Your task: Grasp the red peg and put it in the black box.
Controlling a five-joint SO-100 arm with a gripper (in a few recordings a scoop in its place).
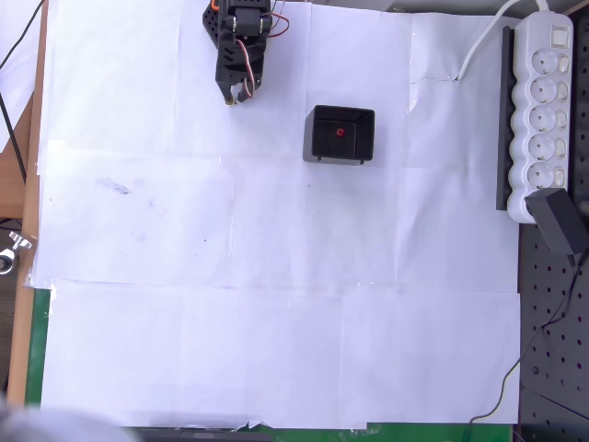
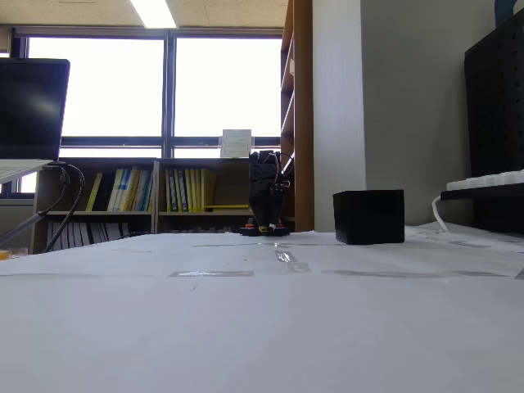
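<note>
The peg (image 1: 340, 132) lies inside the box (image 1: 317, 147), at 3 o'clock from your gripper (image 1: 237, 96), whose fingers look closed and empty. Light, hard and prone to roll, it would need a pinch across its middle.

Black arm (image 1: 237, 41), red and orange wires

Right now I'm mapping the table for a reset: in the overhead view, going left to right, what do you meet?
The arm's tool → black box with the red peg inside it → white power strip at the right edge.
</note>
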